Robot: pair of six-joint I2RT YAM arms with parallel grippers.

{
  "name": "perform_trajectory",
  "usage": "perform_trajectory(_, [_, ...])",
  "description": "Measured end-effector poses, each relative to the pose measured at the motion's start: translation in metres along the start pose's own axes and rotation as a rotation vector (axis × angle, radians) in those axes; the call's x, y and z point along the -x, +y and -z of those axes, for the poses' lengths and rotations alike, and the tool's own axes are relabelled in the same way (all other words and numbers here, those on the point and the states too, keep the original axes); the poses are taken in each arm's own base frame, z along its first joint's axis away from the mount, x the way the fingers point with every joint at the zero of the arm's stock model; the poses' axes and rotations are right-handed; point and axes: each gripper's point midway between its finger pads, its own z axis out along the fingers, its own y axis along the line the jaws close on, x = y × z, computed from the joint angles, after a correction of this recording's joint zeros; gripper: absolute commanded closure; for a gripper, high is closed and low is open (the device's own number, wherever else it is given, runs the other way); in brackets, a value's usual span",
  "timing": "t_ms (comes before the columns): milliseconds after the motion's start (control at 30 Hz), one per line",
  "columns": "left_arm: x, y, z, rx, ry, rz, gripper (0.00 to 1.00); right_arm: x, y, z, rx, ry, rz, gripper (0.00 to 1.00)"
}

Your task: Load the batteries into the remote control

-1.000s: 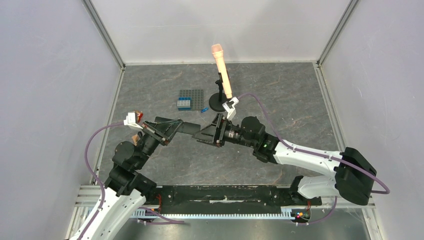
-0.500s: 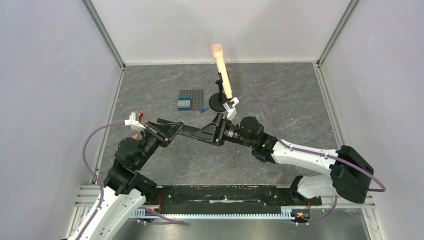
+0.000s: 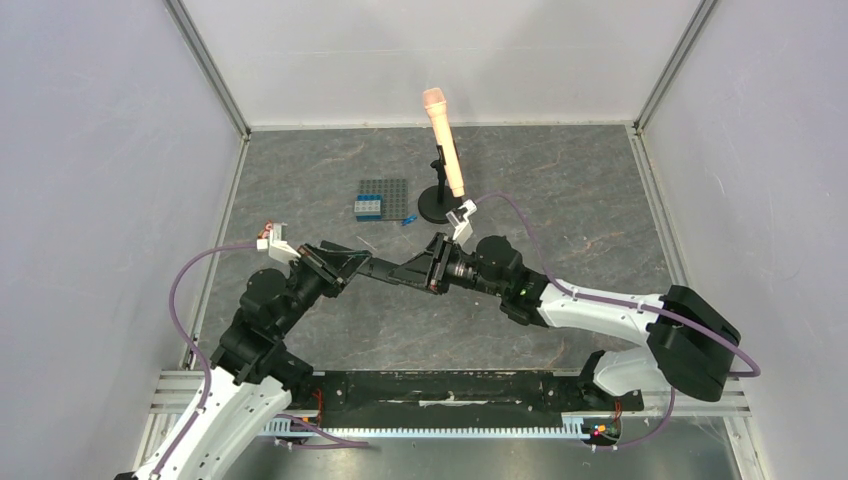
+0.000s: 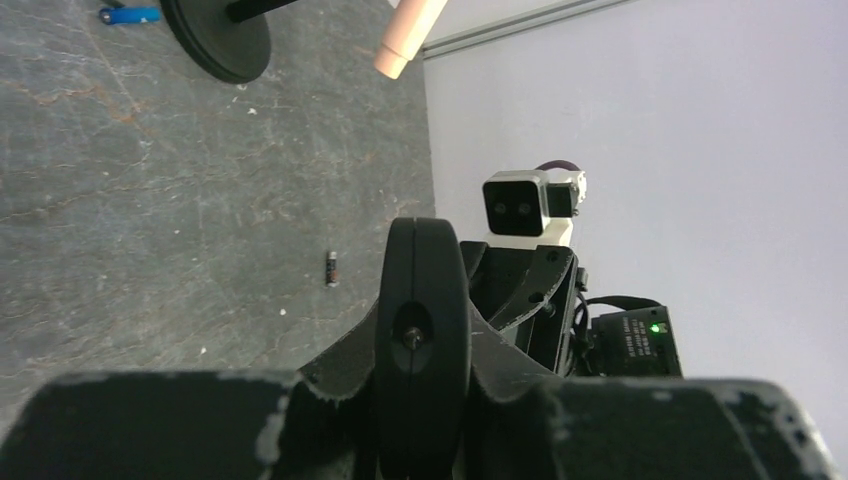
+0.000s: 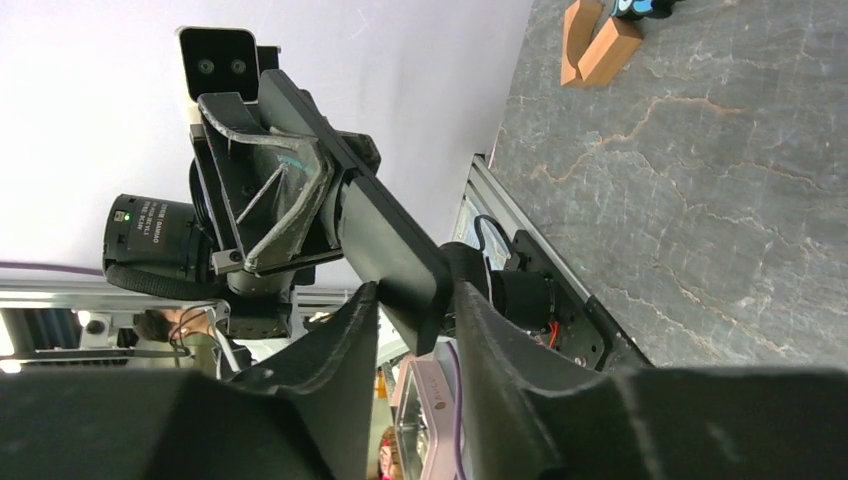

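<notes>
The remote control (image 3: 385,268), a slim black bar, hangs in the air between both arms. My left gripper (image 3: 345,263) is shut on its left end. In the left wrist view the remote control (image 4: 422,310) shows end on, wedged between the dark fingers (image 4: 300,400). My right gripper (image 5: 415,320) is shut on the other end of the remote control (image 5: 385,235), with a finger (image 5: 345,370) against each side. One battery (image 4: 331,268), tiny and dark with a pale tip, lies on the grey table below. I cannot see whether the remote's back cover is on.
A peach microphone (image 3: 443,140) leans on a black stand (image 3: 435,205) at the back. Left of it are a grey studded plate (image 3: 388,192) with a blue brick (image 3: 368,207) and a small blue piece (image 3: 408,219). Wooden blocks (image 5: 595,45) lie near the left arm.
The left arm has lowered the remote a little. The right jaws, open wider before, have closed in on the remote's end.
</notes>
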Motion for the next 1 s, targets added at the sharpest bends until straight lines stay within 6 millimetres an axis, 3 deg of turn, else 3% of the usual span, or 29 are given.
perform_trajectory(500, [-0.006,0.013,-0.006,0.042,0.034,-0.074,0.98,-0.001,-0.012,0.007,-0.021,0.012,-0.02,0.99])
perform_trajectory(733, [-0.006,0.02,-0.011,0.075,0.05,-0.193,0.98,-0.002,-0.023,0.004,-0.044,0.027,-0.029,1.0])
perform_trajectory(900, [-0.005,0.053,-0.013,0.197,0.062,-0.298,0.98,0.009,-0.029,0.002,-0.051,0.006,-0.038,1.0])
perform_trajectory(1000, [-0.004,0.06,-0.014,0.219,0.063,-0.333,0.98,0.017,-0.031,0.001,-0.048,-0.012,-0.042,1.0])
